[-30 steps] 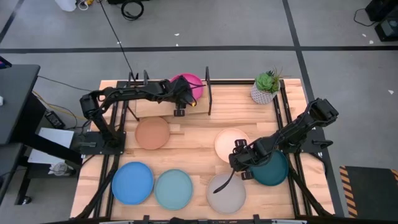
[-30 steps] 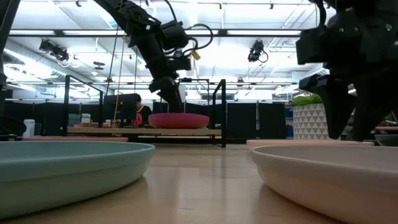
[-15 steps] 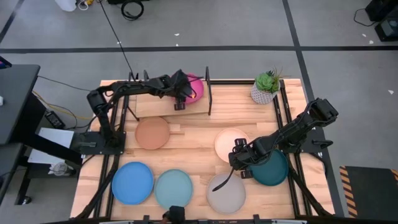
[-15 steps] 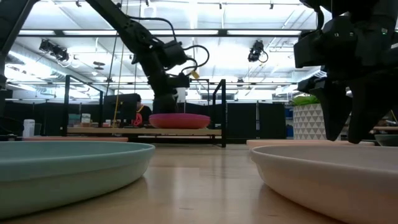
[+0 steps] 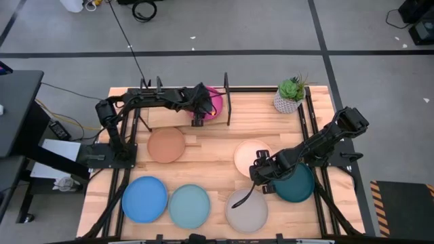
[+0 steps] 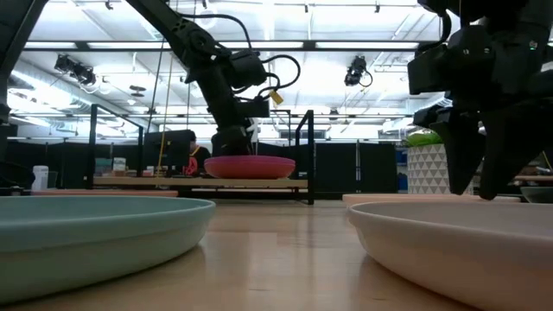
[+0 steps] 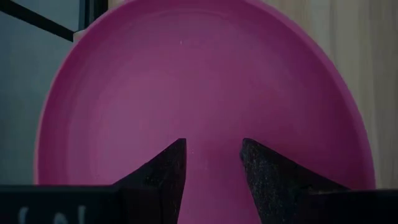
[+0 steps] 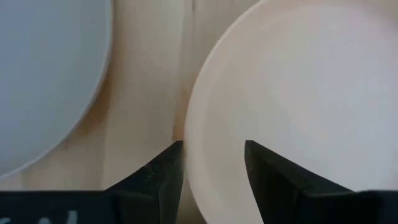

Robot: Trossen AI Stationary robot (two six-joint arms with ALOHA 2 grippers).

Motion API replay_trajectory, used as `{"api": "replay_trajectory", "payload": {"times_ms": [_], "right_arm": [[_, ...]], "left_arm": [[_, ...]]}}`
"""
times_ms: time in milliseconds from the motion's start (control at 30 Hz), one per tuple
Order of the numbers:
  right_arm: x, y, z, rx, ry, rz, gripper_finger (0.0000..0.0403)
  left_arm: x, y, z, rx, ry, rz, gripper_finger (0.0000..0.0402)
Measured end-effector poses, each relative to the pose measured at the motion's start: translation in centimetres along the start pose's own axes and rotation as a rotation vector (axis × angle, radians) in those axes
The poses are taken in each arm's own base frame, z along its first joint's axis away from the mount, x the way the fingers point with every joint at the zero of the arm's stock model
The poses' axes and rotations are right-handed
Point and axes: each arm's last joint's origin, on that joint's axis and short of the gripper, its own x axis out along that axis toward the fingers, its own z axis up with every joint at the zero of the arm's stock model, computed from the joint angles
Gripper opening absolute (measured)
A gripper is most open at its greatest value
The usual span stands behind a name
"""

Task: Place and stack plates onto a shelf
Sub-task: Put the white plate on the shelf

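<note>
Now left gripper (image 7: 213, 163) (fingers parted) hovers over magenta plate (image 7: 205, 81); right gripper (image 8: 213, 165) parted.

Seven plates, one shelf, one potted plant, two arms.

Around the shelf (image 5: 178, 115): one magenta plate (image 5: 211, 97) lies on it; six more lie on the desk (image 5: 210, 152) in front of it, namely one tan plate (image 5: 165, 144), one cream plate (image 5: 248, 154), one blue plate (image 5: 144, 198), one pale blue plate (image 5: 189, 206), one grey plate (image 5: 247, 210) and one dark teal plate (image 5: 298, 184). One potted plant (image 5: 289, 94) stands beside the shelf's end. Two arms, each with one claw: left claw (image 5: 196, 119), right claw (image 5: 263, 183).
</note>
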Motion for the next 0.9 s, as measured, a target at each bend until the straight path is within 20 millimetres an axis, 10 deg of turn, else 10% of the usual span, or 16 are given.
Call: {"api": "replay_trajectory", "payload": {"times_ms": [600, 900], "right_arm": [[0.7, 0.2, -1.0, -0.016, 0.041, 0.077, 0.0051], [0.7, 0.1, -0.9, -0.043, 0.041, 0.081, 0.0013]], "left_arm": [[-1.4, -0.6, 0.3, 0.003, 0.0, -0.012, 0.0166], [-7.4, 0.3, 1.1, -0.006, -0.119, 0.094, 0.0166]]}}
